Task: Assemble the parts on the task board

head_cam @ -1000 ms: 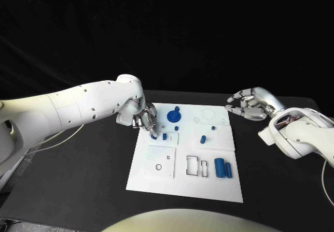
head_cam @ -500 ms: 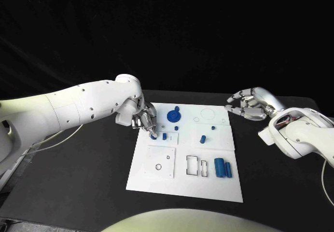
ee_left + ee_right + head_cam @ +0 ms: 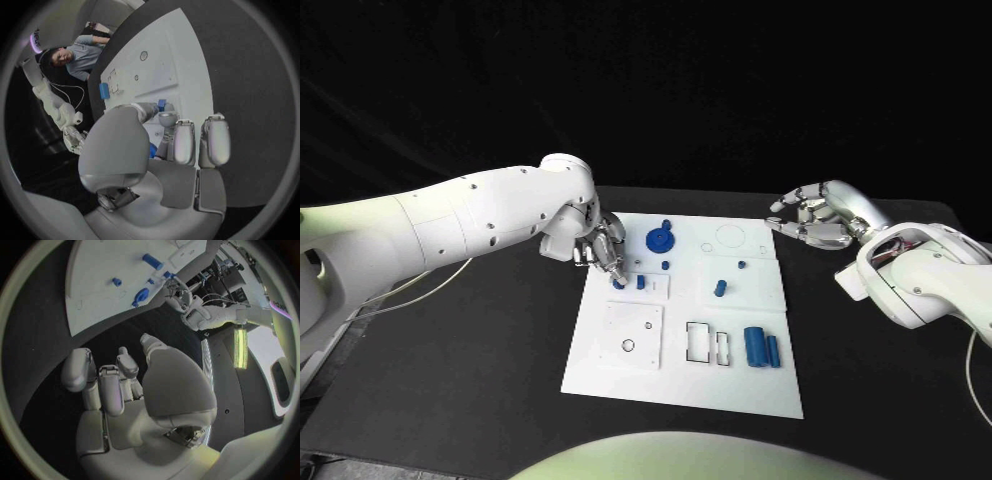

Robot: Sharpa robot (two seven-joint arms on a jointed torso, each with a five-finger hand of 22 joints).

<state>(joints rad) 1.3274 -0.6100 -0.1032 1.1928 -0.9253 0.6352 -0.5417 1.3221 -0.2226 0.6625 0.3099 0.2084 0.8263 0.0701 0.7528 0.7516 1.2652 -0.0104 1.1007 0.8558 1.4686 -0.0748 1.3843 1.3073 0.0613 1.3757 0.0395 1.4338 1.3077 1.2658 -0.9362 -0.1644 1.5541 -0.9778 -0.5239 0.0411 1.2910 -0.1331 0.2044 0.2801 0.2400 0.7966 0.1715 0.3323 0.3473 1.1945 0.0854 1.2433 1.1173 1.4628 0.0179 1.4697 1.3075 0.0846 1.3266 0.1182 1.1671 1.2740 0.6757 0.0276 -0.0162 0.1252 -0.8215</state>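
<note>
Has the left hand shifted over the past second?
No. The left hand stays at the task board's far-left corner, fingertips at the same small blue part.

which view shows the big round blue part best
The head view: the round blue part lies whole and unobstructed on the white board. The right wrist view shows it small and slanted. In the left wrist view I cannot pick it out.

No text, label or number can be read on anything here
</note>
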